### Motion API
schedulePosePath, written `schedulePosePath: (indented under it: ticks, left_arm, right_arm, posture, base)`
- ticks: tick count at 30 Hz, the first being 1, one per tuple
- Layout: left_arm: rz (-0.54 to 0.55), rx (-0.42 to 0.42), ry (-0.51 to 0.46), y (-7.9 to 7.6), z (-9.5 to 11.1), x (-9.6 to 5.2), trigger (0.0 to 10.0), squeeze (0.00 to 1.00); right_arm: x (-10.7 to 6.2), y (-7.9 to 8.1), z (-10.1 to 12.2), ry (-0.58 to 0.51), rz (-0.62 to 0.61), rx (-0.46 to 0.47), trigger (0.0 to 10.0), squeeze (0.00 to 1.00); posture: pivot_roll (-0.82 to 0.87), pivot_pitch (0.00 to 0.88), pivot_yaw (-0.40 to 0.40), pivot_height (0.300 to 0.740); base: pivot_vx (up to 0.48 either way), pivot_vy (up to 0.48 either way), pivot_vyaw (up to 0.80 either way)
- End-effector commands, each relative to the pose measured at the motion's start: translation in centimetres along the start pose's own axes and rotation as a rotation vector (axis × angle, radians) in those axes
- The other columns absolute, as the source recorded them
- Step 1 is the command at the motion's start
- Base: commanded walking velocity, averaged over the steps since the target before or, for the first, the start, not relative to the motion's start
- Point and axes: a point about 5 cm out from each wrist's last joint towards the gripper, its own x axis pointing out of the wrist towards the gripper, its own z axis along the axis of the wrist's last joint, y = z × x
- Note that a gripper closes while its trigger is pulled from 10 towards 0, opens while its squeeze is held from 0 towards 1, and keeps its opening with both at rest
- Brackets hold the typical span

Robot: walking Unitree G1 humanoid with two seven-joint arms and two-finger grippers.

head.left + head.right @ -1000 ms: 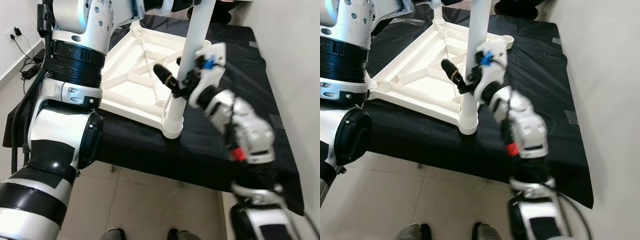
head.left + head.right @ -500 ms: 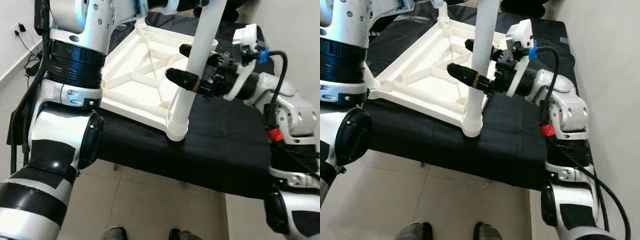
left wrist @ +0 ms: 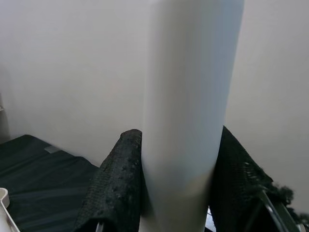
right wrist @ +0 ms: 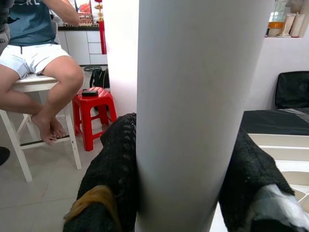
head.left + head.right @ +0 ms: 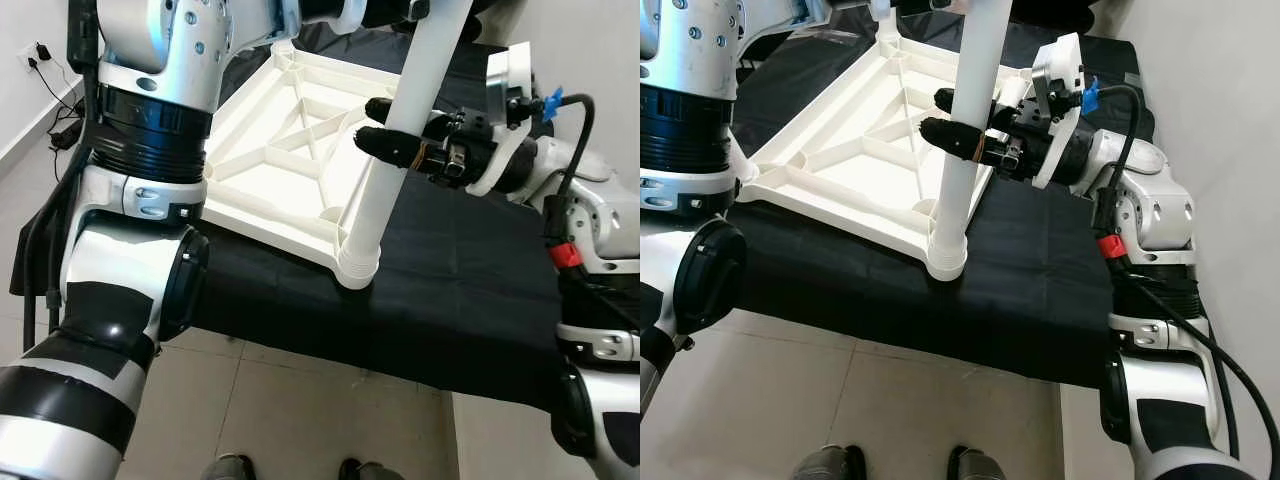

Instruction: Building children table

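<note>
Lying upside down on the black-draped surface [image 5: 470,300], the white tabletop [image 5: 285,160] shows its ribbed underside, one corner close to the surface's near edge. A white leg [image 5: 395,150] stands in that corner's socket, leaning slightly, its foot ring seated against the frame.

The right tool [image 5: 965,120] reaches in from the right side of the surface and grips the leg about halfway up, one black finger in front of the tube and the other behind it. In the right wrist view the leg [image 4: 193,111] sits between the two fingers [image 4: 113,179], both pressed against its sides.

The left tool [image 3: 181,193] clasps the leg higher up; in the left wrist view both textured fingers [image 3: 116,188] touch the tube on either side. The left arm [image 5: 150,130] crosses the left side of the head views, above the tabletop's left edge.

Beyond the leg in the right wrist view, a person [image 4: 36,58] sits on a white stool [image 4: 29,92], with a small red stool [image 4: 94,113] beside them on the tiled floor [image 4: 43,193].
</note>
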Motion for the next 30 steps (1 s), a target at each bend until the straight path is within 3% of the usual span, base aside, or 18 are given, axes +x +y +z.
schedulePosePath:
  ticks: [1, 2, 3, 4, 10, 11, 13, 15, 16, 20, 30]
  left_arm:
    - [0.07, -0.056, 0.066, 1.1, -2.1, -0.1, 0.0, 0.0]
    - [0.067, -0.047, 0.06, 1.1, -2.0, -0.1, 3.5, 1.0]
    - [0.067, -0.047, 0.06, 1.1, -2.0, -0.1, 3.5, 1.0]
    - [0.065, -0.046, 0.054, 1.0, -2.0, -0.1, 10.0, 1.0]
    - [0.076, -0.062, 0.035, 0.9, -1.9, -0.2, 10.0, 1.0]
    - [0.09, -0.066, 0.03, 1.0, -1.9, -0.3, 10.0, 1.0]
    - [0.09, -0.066, 0.03, 1.0, -1.9, -0.3, 10.0, 1.0]
    - [0.12, -0.076, 0.026, 1.2, -2.0, -0.7, 10.0, 1.0]
    - [0.129, -0.079, 0.025, 1.4, -2.1, -0.9, 10.0, 1.0]
    - [0.133, -0.085, 0.025, 1.4, -2.4, -1.0, 10.0, 1.0]
    - [0.117, -0.096, 0.005, 1.0, -2.5, -0.9, 10.0, 1.0]
  right_arm:
    - [1.6, 2.3, -1.7, 0.058, 0.235, 0.017, 0.0, 0.0]
    - [1.4, 2.1, -1.7, 0.065, 0.211, 0.003, 0.0, 0.0]
    - [1.4, 2.1, -1.7, 0.065, 0.211, 0.003, 0.0, 0.0]
    - [1.3, 2.0, -1.8, 0.082, 0.165, -0.015, 0.0, 0.0]
    - [1.6, 2.2, -2.4, 0.123, 0.047, -0.038, 0.0, 0.0]
    - [2.0, 2.7, -3.4, 0.175, -0.059, -0.03, 0.0, 0.0]
    - [2.0, 2.7, -3.4, 0.175, -0.059, -0.03, 0.0, 0.0]
    - [2.4, 4.7, -7.2, 0.355, -0.496, 0.081, 0.0, 0.0]
    - [2.0, 5.4, -8.2, 0.434, -0.644, 0.07, 0.0, 0.0]
    - [2.0, 6.0, -8.9, 0.472, -0.692, 0.085, 0.0, 0.0]
    - [1.9, 4.5, -8.0, 0.428, -0.78, 0.085, 0.0, 0.0]
  posture:
    - [0.0, 0.169, -0.042, 0.74]
    - [0.0, 0.171, -0.041, 0.74]
    - [0.0, 0.171, -0.041, 0.74]
    - [0.0, 0.172, -0.04, 0.74]
    - [-0.01, 0.175, -0.043, 0.74]
    - [-0.01, 0.178, -0.051, 0.74]
    - [-0.01, 0.178, -0.051, 0.74]
    - [-0.02, 0.182, -0.055, 0.74]
    - [-0.02, 0.181, -0.052, 0.74]
    - [-0.03, 0.174, -0.048, 0.74]
    - [-0.04, 0.166, -0.053, 0.74]
  base:
    - [0.0, 0.0, 0.0]
    - [0.0, 0.0, 0.0]
    - [0.0, 0.0, 0.0]
    - [0.0, 0.0, 0.0]
    - [0.0, 0.0, 0.0]
    - [0.0, 0.0, 0.0]
    - [0.0, 0.0, 0.0]
    - [0.0, 0.0, 0.0]
    - [0.0, 0.0, 0.0]
    - [0.0, 0.0, 0.0]
    - [0.0, 0.0, 0.0]
